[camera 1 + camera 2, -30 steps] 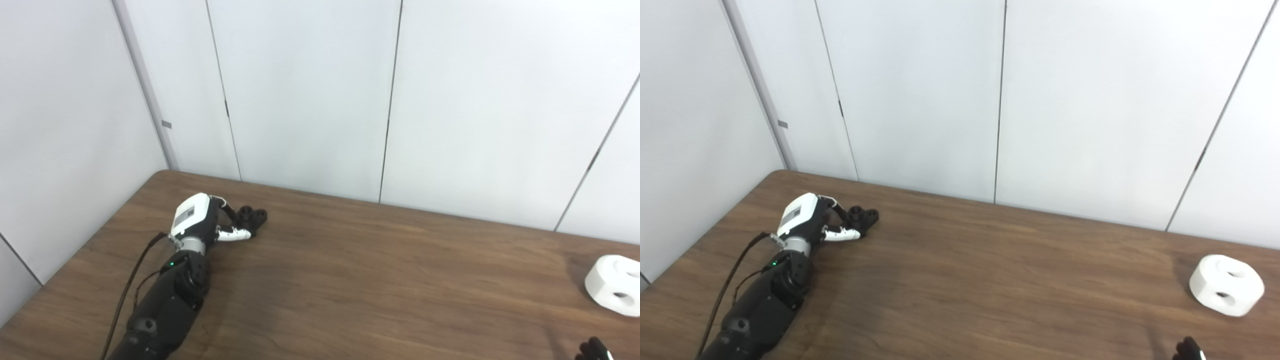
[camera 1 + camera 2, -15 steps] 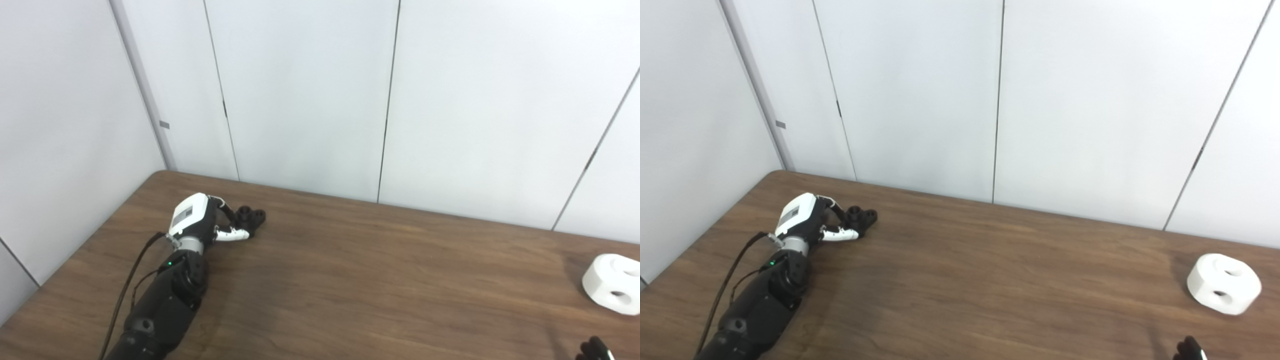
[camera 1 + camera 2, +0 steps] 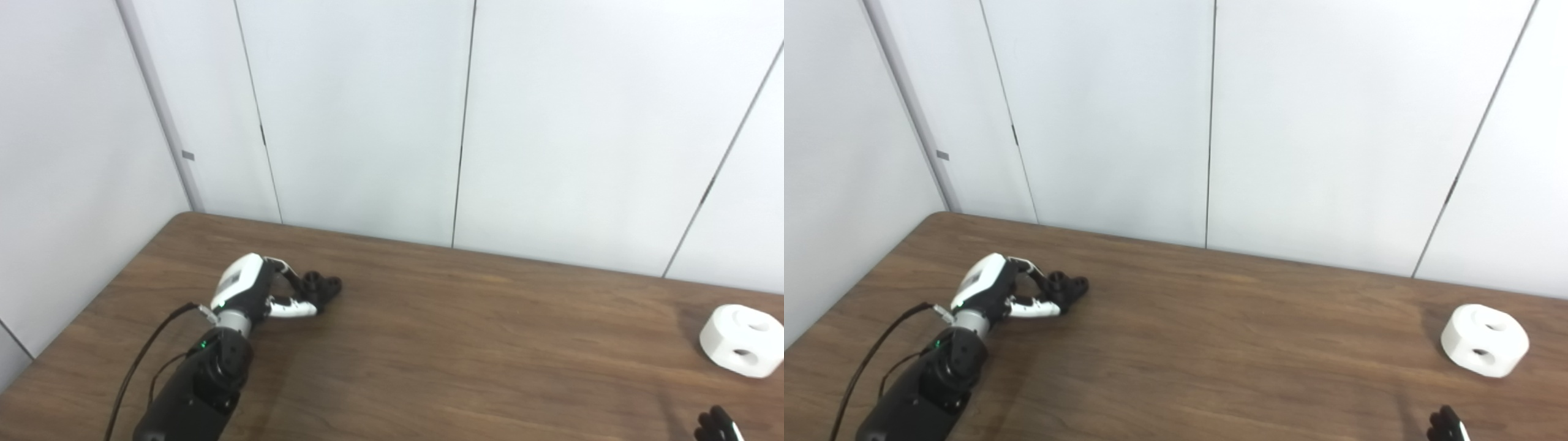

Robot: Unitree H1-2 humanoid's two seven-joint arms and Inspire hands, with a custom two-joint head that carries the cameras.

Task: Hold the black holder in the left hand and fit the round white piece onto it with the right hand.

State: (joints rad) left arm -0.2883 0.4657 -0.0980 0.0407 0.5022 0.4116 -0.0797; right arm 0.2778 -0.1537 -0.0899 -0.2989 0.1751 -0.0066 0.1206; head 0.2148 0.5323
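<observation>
Small black plastic holder [image 3: 323, 286] with round sockets, gripped at the far left of a dark brown wooden table [image 3: 465, 343].

Held by the left hand [image 3: 260, 293], white-backed with black and white fingers [image 3: 294, 308], closed around the holder's left side, thumb on the near side and the other digits curled over the far side; impossible to tell whether resting on the wood or raised just above it. Round white plastic piece [image 3: 1484, 340] with two dark holes, flat on the table at the far right, well apart from the holder. Right hand [image 3: 1448, 427] only just in view at the bottom right edge, near side of the white piece and apart from it, dark fingertips alone visible, so open or closed cannot be told. Pale grey panelled wall [image 3: 380, 110] behind.
</observation>
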